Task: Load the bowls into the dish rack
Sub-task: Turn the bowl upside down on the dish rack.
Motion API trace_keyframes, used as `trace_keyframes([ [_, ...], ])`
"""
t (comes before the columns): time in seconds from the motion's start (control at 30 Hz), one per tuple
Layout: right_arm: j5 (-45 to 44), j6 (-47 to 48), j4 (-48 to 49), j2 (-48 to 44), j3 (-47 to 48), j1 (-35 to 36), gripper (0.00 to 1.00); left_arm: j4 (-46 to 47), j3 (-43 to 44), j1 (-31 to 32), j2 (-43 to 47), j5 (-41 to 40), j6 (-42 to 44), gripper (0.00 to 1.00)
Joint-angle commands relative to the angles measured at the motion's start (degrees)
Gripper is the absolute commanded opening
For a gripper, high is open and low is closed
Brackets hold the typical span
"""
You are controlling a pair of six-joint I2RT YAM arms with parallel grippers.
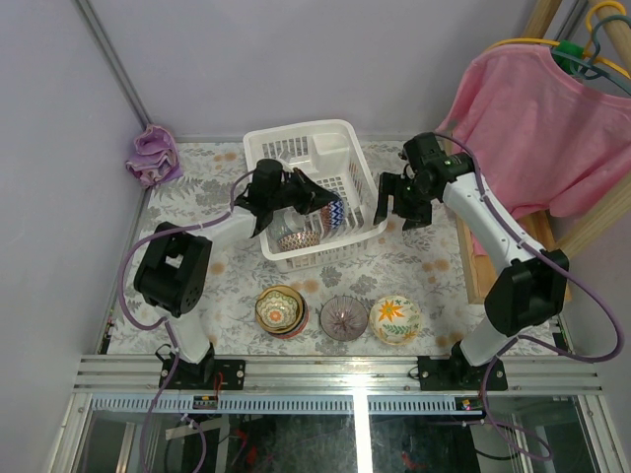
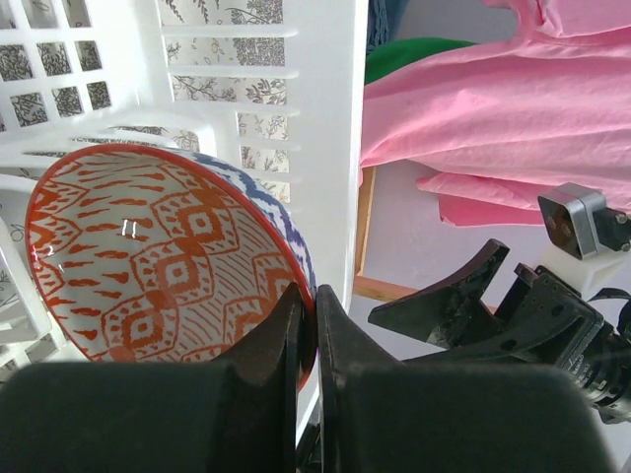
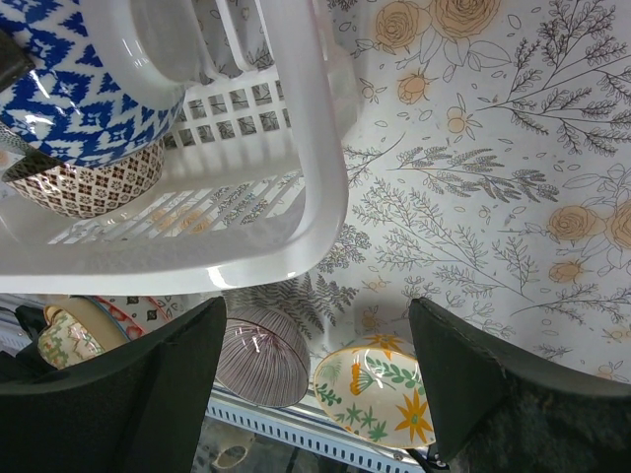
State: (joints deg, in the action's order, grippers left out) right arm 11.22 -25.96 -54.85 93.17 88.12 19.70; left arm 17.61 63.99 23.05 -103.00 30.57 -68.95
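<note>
White plastic, slotted all round, the dish rack (image 1: 296, 258) sits in the middle of the flowered surface (image 1: 434, 266). Its long axis runs from far to near, the near end swung a little to the right, and its small side compartment is at the far right corner.

The left hand (image 2: 308, 301) reaches into the rack from the left, clenched on the rim of a blue-and-white bowl (image 2: 148, 256). That bowl stands tipped up on its edge by the rack's right wall. Its red-patterned hollow faces left towards the arm and its blue outside faces the wall. Just near of it, on the rack's base, a brown-patterned bowl (image 1: 296, 236) lies with its opening tilted; whether the two touch I cannot tell.

The right hand (image 1: 401, 212) hangs just right of the rack, above the surface, fingers spread wide and holding nothing.

Along the near edge, in a row from left to right, sit a stack of orange-yellow bowls (image 1: 280, 310), a grey ribbed bowl (image 1: 343, 317) and a white bowl with an orange flower (image 1: 394, 319), all opening upward. A pink garment (image 1: 542, 128) hangs at the far right.
</note>
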Motion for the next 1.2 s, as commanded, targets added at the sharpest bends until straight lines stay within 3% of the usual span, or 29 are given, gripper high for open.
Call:
trace_keyframes([
  [0.0, 1.52, -0.12, -1.79, 0.75, 1.58, -0.32, 0.82, 8.13, -0.97, -0.67, 0.23, 0.41, 0.47, 0.00],
  [0.33, 1.52, -0.15, -1.75, 1.23, 1.94, -0.32, 0.82, 7.53, -4.45, -1.82, 1.00, 1.15, 1.66, 0.00],
  [0.7, 2.05, -0.31, -1.37, 1.78, 1.97, -0.32, 0.82, -5.03, -2.86, -2.91, 1.49, 0.78, 8.93, 0.00],
  [1.17, 2.66, -0.52, -0.89, 1.68, 1.13, -0.29, 0.82, -12.53, -3.22, -4.00, 2.45, -3.79, 11.52, 0.00],
])
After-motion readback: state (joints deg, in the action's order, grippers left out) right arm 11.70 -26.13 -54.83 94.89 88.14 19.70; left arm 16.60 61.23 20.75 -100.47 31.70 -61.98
